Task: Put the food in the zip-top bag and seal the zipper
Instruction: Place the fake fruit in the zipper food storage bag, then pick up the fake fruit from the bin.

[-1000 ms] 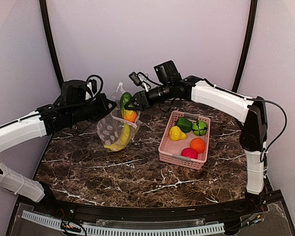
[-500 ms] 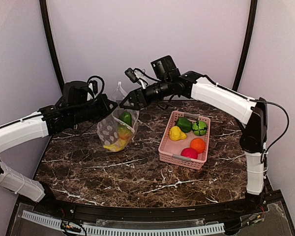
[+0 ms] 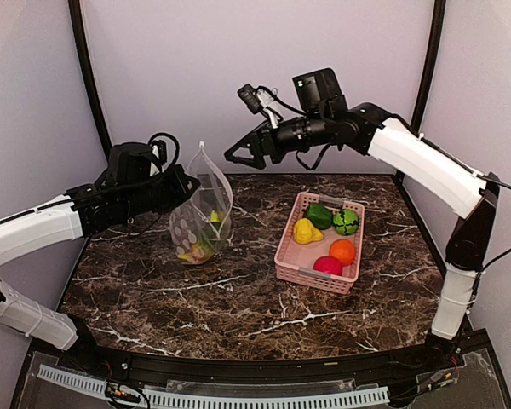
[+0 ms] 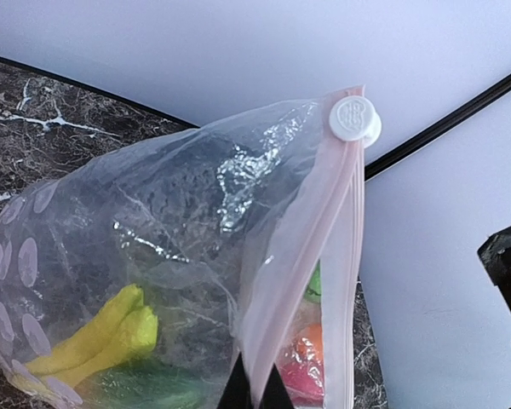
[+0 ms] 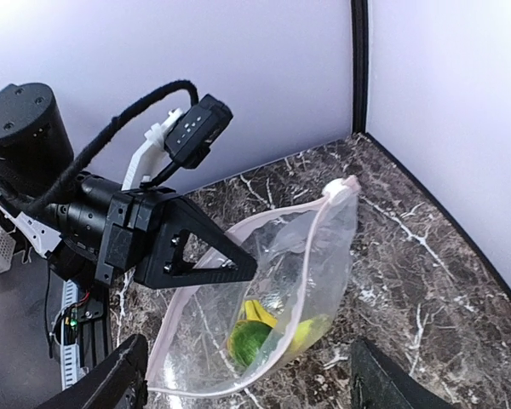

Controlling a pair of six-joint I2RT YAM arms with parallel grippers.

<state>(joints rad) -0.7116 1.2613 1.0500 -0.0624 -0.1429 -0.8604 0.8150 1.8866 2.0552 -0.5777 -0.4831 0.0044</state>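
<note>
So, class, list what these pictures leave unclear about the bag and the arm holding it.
Top view: food count in the zip-top bag; too small, blurred by plastic.
Left wrist view: left gripper, cut off by the bottom edge; only fingertips show.
Left wrist view: zipper's lower end, past the same edge.

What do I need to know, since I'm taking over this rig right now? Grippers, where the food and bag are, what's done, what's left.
Left gripper: shut on the mouth edge of the bag, holding it upright.
Right gripper: open, empty, raised to the right of the bag.
In the bag: banana, plus green and orange-red pieces.
In the basket: yellow pepper, two green pieces, orange, red ball.
Done: some food bagged.
Left: bag those five, then close the zipper, which is open.
</note>
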